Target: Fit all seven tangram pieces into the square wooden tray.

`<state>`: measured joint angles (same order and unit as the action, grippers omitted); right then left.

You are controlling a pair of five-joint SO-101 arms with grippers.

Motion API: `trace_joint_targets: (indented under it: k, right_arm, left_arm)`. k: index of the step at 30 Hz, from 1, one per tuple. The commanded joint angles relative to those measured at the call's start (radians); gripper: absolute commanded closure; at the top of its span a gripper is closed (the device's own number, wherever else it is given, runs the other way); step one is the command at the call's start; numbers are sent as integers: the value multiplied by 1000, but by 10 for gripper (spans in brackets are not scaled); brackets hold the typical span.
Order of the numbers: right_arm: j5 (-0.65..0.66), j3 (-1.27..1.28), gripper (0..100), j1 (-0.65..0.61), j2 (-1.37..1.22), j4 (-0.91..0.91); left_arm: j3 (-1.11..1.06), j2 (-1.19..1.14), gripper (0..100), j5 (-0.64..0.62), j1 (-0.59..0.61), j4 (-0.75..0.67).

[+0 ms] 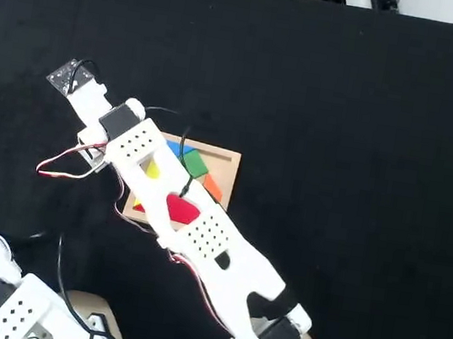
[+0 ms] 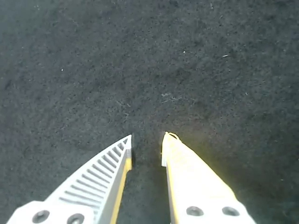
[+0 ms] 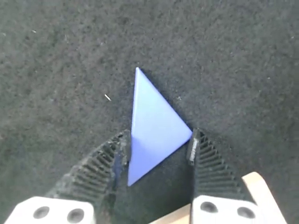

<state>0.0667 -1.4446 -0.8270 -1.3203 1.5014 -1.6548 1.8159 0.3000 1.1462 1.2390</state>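
Right wrist view: my right gripper (image 3: 156,145) clamps the blue triangle (image 3: 152,126); left gripper (image 2: 147,140) sits slightly apart, empty; next, I judge, carry it four-o'clock to the tray (image 1: 229,154).

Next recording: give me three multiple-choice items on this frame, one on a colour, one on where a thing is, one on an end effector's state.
1. Which colour shows among the pieces in the tray?
A) red B) pink C) white
2. Where is the blue triangle?
A) in the tray B) on the black cloth, between the right end effector's fingers C) on top of the tray's rim
3. What does the left end effector hold?
A) a green piece B) the tray C) nothing

Answers: 1 A, a red piece lies in the tray. 2 B, the fingers sit against its two sides on the cloth. 3 C, its fingers are apart over bare cloth.
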Motion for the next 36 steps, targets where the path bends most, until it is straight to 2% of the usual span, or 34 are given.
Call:
trace_joint_targets:
  k: [1, 6, 10, 15, 17, 19, 21, 23, 26, 28, 32, 36]
  right_arm:
    - [2, -67, 828, 0, 25, 8]
    - [2, -231, 828, 0, 28, 135]
    - [2, -228, 828, 2, 47, 175]
    - [11, -220, 825, 0, 48, 117]
    - [100, -203, 805, -3, 47, 80]
    - [216, -173, 740, -11, 47, 51]
    - [229, -140, 707, -8, 45, -21]
    - [229, -120, 759, 15, 31, -126]
    - [227, -111, 911, 46, -19, -311]
    - [233, -119, 989, 48, -62, -373]
    - [255, -137, 945, 14, -91, -331]
    - [262, -133, 949, 3, -88, -299]
  left_arm:
    - [10, 5, 880, -5, -12, 6]
    - [10, 5, 880, -5, -12, 6]
    - [10, 5, 880, -5, -13, 6]
    - [10, 5, 880, -5, -13, 6]
    - [10, 5, 880, -5, -13, 6]
    - [10, 5, 880, -5, -13, 6]
    - [10, 5, 880, -5, -13, 6]
    - [10, 5, 880, -5, -13, 6]
    - [10, 5, 880, -5, -13, 6]
    - [10, 5, 880, -5, -13, 6]
    - [10, 5, 880, -5, -13, 6]
    - [10, 5, 880, -5, -13, 6]
